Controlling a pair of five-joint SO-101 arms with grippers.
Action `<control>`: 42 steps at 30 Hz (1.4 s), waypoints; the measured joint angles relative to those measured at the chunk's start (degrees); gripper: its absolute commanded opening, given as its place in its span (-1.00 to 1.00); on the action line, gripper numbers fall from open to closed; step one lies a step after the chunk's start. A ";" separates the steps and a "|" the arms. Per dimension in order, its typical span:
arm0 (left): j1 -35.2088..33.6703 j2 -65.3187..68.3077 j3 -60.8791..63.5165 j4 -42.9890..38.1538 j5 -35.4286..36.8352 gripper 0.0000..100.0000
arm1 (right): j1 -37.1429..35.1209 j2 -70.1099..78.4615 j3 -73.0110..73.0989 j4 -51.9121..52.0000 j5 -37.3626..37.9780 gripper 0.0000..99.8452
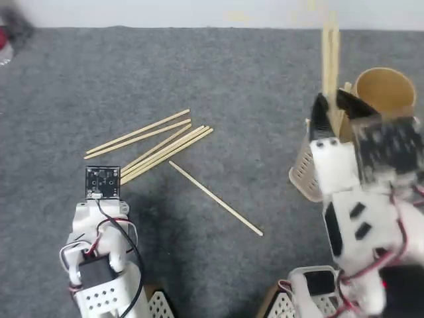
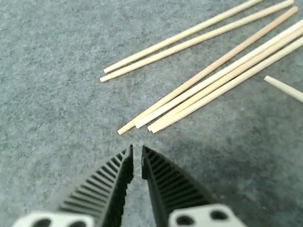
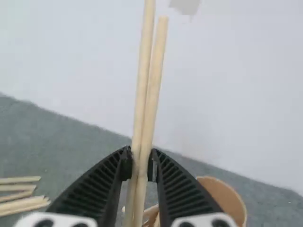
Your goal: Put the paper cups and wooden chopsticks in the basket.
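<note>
A pair of chopsticks [image 1: 329, 56] stands almost upright, clamped between the closed fingers of the right gripper [image 1: 331, 101] above the basket [image 1: 303, 173]. The right arm rises from the near edge of the table and its wrist is turned up, so the sticks point upward. A paper cup [image 1: 384, 89] stands with its mouth up just beside that gripper, at the basket's far side; the arm hides whether it sits inside.

The right wrist view shows the grip close up - the right gripper [image 3: 140, 161] squeezes both sticks of the pair of chopsticks [image 3: 149, 71] side by side, with the rim of the paper cup [image 3: 227, 198] below and the pale wall [image 3: 246, 94] behind.

The loose chopsticks [image 1: 156, 142] lie fanned on the grey mat [image 1: 218, 73] well apart from the basket, and a single chopstick [image 1: 215, 199] lies slanted near them, on the basket's side.

The left arm is low over the mat just short of that bunch. From above its camera block covers the fingers; its own wrist view shows the left gripper [image 2: 137, 153] almost closed, a thin slit between the jaws and nothing in them - the tips sit near the ends of the loose chopsticks [image 2: 213, 78] without touching them.
</note>
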 measured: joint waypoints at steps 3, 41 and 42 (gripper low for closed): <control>-0.09 0.00 0.53 0.00 0.00 -0.93 | 2.55 -2.99 8.97 -9.85 -0.18 -0.99; -0.09 0.00 0.53 0.00 0.00 -0.93 | -21.01 15.30 15.21 -3.25 -2.11 -0.58; -0.09 0.00 0.53 0.00 0.00 -0.93 | -22.42 18.99 15.21 -2.90 -1.67 -0.58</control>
